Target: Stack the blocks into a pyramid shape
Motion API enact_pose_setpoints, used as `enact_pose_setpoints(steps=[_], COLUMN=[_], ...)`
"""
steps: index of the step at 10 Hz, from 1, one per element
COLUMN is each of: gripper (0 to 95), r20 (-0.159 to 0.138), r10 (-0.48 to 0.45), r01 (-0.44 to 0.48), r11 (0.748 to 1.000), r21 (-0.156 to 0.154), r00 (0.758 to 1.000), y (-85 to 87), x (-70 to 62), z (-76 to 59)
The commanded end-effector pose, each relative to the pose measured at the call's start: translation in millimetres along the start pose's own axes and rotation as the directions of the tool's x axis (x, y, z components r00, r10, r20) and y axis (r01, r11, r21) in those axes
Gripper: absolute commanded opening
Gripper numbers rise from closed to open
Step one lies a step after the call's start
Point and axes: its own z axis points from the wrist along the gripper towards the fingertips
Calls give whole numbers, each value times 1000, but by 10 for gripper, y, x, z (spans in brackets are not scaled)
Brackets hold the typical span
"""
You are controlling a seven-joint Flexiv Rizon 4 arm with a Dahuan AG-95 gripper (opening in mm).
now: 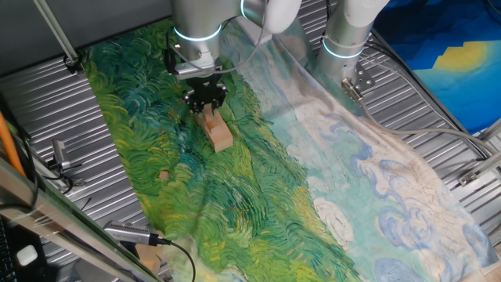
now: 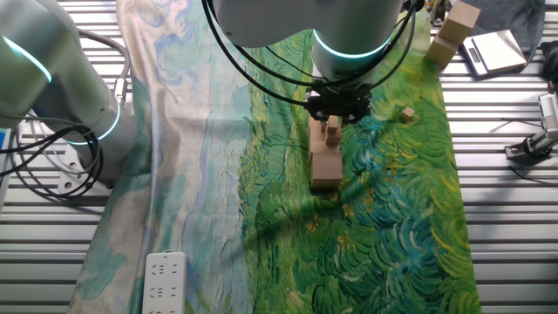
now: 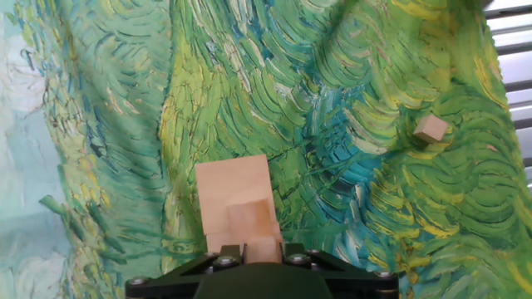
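Note:
A row of larger tan blocks [image 1: 220, 135] [image 2: 324, 162] lies on the green part of the painted cloth [image 2: 392, 227]. In the hand view the nearest large block [image 3: 233, 187] carries a small block [image 3: 248, 218] on top. My gripper [image 1: 205, 100] [image 2: 340, 111] [image 3: 263, 242] hangs straight over this row. Its two fingers sit tight against the sides of another small block [image 3: 263, 250] [image 1: 210, 118] that rests on or just above the row. One loose small block [image 3: 431, 129] [image 1: 163, 175] [image 2: 407, 113] lies apart on the cloth.
A second arm's base [image 1: 344, 39] [image 2: 78, 113] stands beside the cloth. Off the cloth on the slatted metal table are two stacked wooden blocks [image 2: 453, 30], a flat grey device [image 2: 493, 52] and cables; a power strip [image 2: 164, 277] lies on the pale part of the cloth.

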Motion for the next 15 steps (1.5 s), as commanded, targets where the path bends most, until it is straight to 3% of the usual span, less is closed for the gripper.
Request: enact_pose_setpoints(steps=[1, 2, 3, 6, 8, 9, 12, 14, 15], gripper=[380, 380, 570, 570, 190, 0, 0, 0, 0], r20=[12, 11, 8, -10, -32, -58, -97, -126, -125], r10=[23, 32, 36, 23, 43, 62, 59, 59, 56], r01=[-23, -32, -36, -23, -44, -62, -60, -59, -56], r11=[999, 999, 999, 1000, 999, 998, 998, 998, 998], r21=[-24, -25, -22, -16, -9, -4, 1, 5, 3], r00=[1000, 999, 999, 1000, 999, 996, 994, 990, 991], y=[27, 36, 17, -190, -342, -405, -574, -645, -711], x=[15, 17, 13, -28, -94, -125, -230, -245, -233], z=[-33, -59, -75, -231, -310, -340, -331, -258, -180])
